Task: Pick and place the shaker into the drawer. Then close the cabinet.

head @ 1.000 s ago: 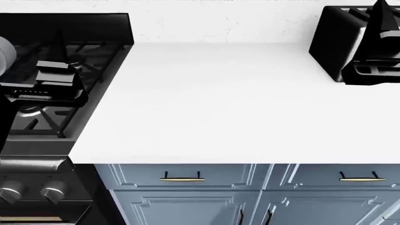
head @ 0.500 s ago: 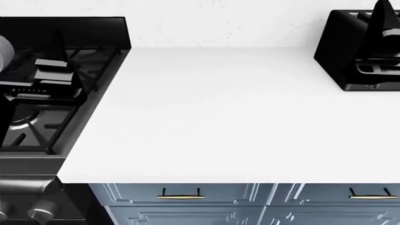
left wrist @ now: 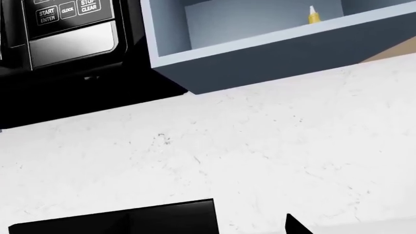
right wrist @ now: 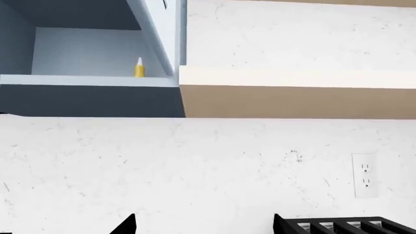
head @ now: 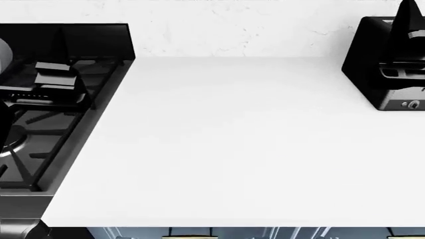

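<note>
The shaker may be the small yellow bottle in the cabinet, and the drawer barely shows at the bottom of the head view. My left gripper [head: 56, 74] hangs over the black stove [head: 40, 139] at the left of the head view. In the left wrist view two dark fingertips show, set wide apart, with nothing between the jaws. My right gripper [head: 406, 30] is held up at the far right in front of a black toaster [head: 378, 74]. In the right wrist view its two fingertips [right wrist: 126, 227] stand wide apart with only the wall behind them.
A wide white counter [head: 226, 139] runs between stove and toaster. Panelled blue-grey fronts [head: 199, 233] barely show below its front edge. Above the marbled wall hangs an open blue-grey cabinet [right wrist: 91, 100] holding a small yellow bottle [right wrist: 139, 68], next to a microwave [left wrist: 65, 34]. A wall socket [right wrist: 365, 174] sits near the toaster.
The head view has shifted: the counter's front edge slid down the picture and the drawer fronts with brass handles have nearly left it. Both grippers keep about the same places.
</note>
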Controlling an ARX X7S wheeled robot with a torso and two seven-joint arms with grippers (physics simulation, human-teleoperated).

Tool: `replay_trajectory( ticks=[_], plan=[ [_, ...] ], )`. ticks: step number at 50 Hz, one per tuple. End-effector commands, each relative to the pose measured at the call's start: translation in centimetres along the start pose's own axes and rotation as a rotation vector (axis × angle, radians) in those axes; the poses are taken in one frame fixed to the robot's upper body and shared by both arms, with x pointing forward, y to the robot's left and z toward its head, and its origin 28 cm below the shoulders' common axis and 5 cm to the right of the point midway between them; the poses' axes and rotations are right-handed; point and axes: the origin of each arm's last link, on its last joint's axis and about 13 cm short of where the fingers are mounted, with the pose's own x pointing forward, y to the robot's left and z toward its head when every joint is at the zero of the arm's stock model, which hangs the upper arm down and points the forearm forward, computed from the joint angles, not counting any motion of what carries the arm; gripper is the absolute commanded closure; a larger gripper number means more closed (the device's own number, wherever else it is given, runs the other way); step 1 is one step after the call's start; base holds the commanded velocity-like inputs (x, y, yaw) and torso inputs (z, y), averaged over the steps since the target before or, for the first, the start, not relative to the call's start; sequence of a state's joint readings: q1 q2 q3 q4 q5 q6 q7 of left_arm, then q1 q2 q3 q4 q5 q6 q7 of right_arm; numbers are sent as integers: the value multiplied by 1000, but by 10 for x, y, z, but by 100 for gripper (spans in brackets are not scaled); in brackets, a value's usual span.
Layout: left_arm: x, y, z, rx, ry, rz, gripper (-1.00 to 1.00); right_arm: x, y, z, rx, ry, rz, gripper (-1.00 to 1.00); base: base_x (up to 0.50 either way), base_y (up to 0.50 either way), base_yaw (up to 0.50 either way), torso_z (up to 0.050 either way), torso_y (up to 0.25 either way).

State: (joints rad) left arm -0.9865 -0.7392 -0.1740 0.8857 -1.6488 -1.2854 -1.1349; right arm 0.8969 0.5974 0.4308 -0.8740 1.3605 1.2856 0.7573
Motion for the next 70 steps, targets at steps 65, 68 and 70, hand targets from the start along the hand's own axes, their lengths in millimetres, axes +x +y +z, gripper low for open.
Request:
replay_trajectory(
  ticks=[65,68,70],
  plan=[
    [2,1,4,2,-17,-6,-100,4,-21,40,-1,-187,-33,-100,127,0,0,0,0],
    [1,1,4,2,-17,-7,-100,8,-25,51,-14,-213,-38,-100,0,0,0,0,0],
    [1,1,5,3,-18,-7,-100,12,-27,58,-24,-228,-44,-100,0,0,0,0,0]
  ],
)
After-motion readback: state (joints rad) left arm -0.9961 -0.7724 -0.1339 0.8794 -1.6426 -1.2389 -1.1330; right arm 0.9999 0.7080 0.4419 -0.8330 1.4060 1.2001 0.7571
